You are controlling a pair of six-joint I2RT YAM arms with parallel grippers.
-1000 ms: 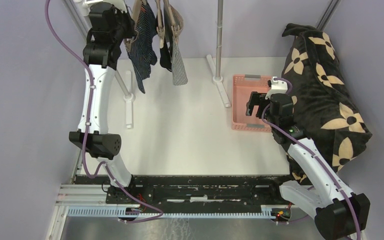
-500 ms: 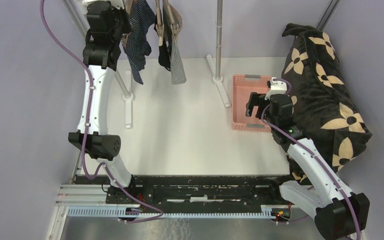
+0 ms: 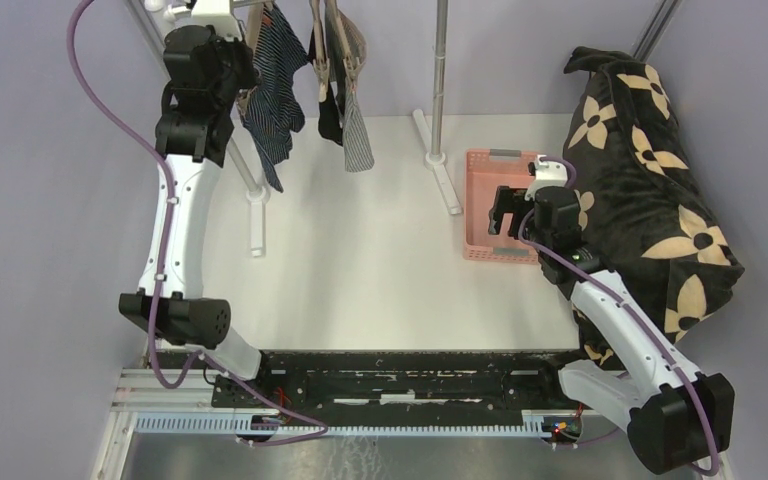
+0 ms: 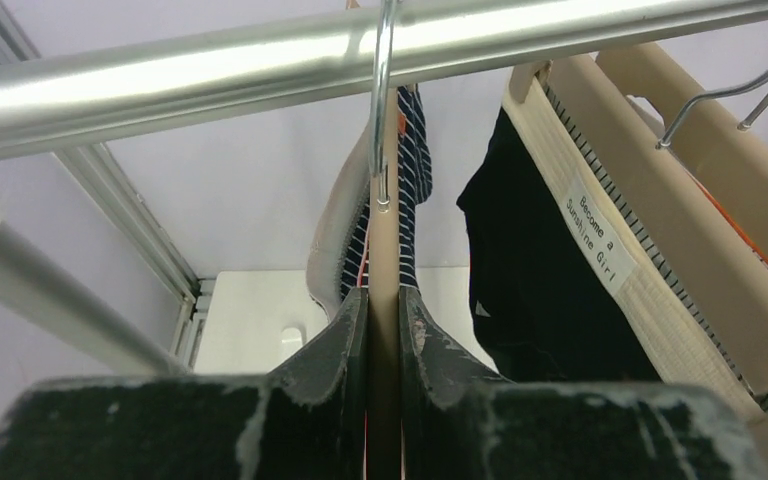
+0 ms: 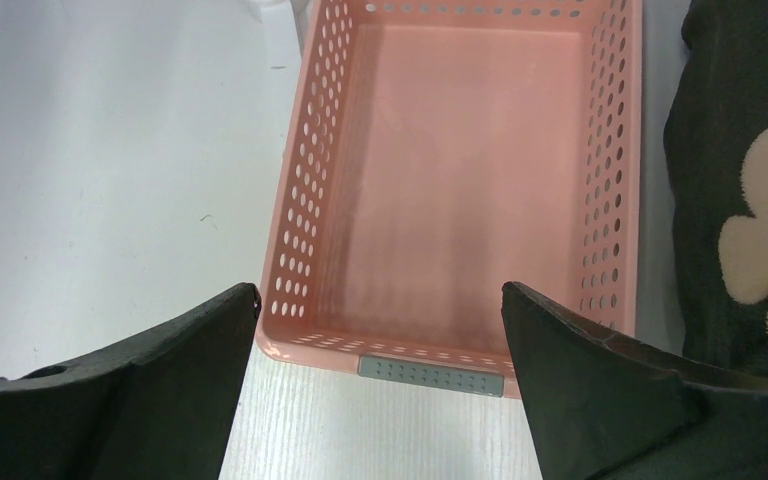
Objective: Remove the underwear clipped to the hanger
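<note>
Three pairs of underwear hang from hangers on a metal rail [image 4: 260, 60] at the back left. The navy striped pair [image 3: 275, 85] is leftmost, then the plain black pair [image 3: 329, 110] and the grey-and-white striped pair [image 3: 358, 135]. My left gripper [image 3: 243, 78] is raised to the rail and shut on the tan hanger [image 4: 384, 250] of the navy pair [image 4: 415, 165], just below its wire hook. The black pair [image 4: 530, 290] hangs to its right. My right gripper [image 5: 378, 290] is open and empty, low over the near end of the pink basket [image 5: 305, 200].
The pink basket [image 3: 495, 160] stands at the right, against a large black blanket with tan flowers [image 3: 650, 150]. The rack's upright post [image 3: 440, 70] and its white feet [image 3: 257, 215] stand on the white table. Grey walls close in at left and back.
My left gripper has moved slightly left and toward the front with the hanger, and the navy pair has swung left with it, away from the other two. The right arm has barely shifted.
</note>
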